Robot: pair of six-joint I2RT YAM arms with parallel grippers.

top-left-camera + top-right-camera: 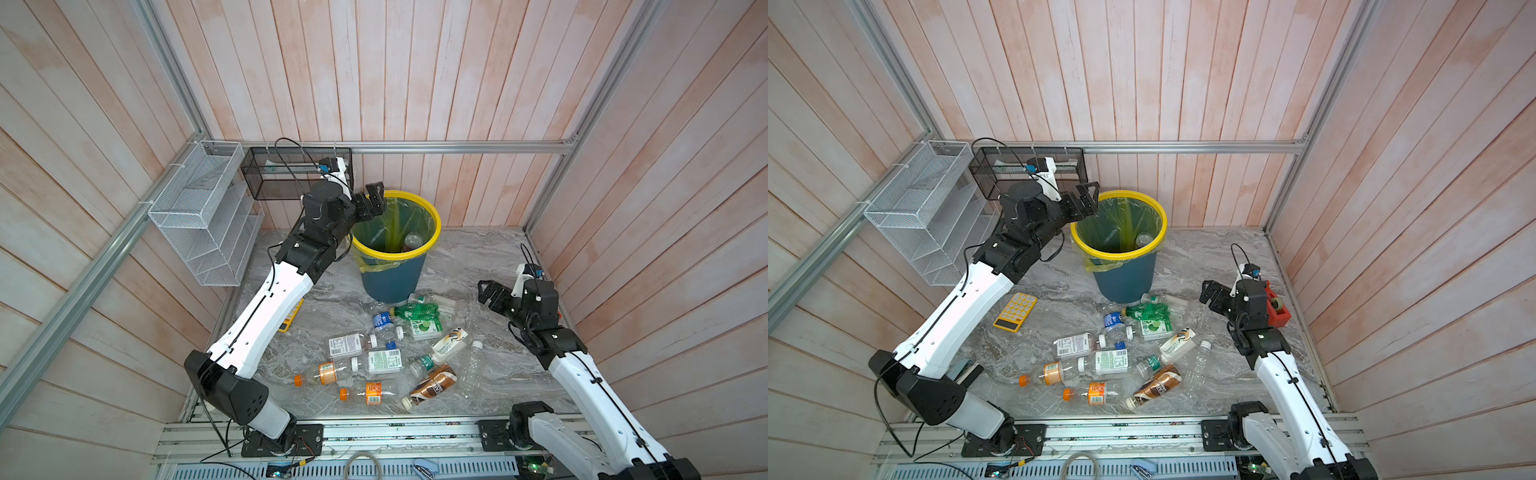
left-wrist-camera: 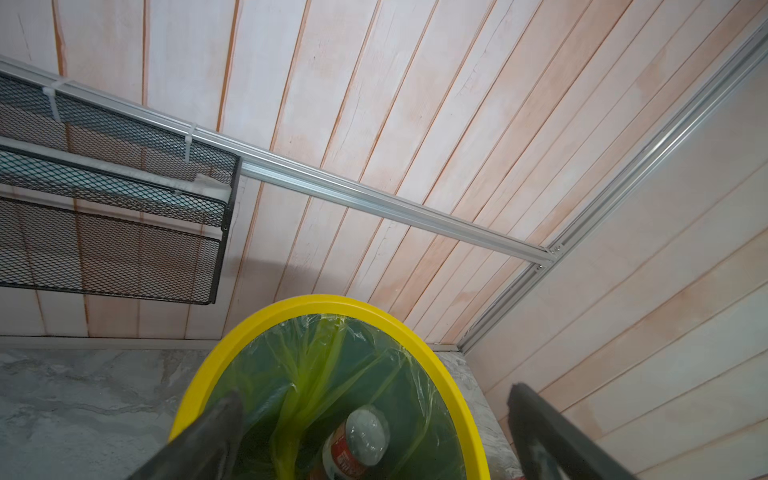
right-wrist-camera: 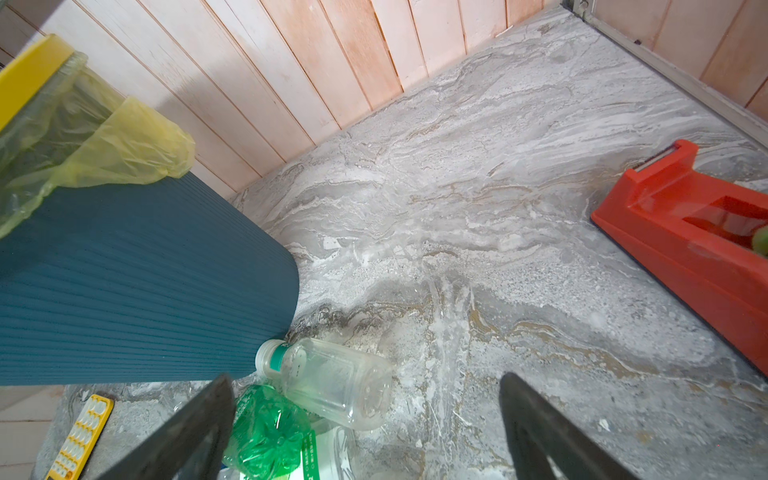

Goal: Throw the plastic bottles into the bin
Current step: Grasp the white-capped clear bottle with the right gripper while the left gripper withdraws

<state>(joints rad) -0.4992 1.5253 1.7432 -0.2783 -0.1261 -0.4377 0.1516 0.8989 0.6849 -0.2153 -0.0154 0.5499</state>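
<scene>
Bin (image 1: 432, 237): one bottle (image 1: 412, 241) visible inside. Bench (image 1: 490, 257): about a dozen bottles (image 1: 382, 360) left. Left tool (image 1: 376, 201), above bin: jaws wide, empty. Right tool (image 1: 484, 291): wide, empty.

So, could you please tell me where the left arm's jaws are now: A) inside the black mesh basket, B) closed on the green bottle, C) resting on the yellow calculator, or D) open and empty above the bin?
D: the left gripper stands open with nothing in it above the yellow rim of the bin, and a red-labelled bottle lies inside the liner.
</scene>
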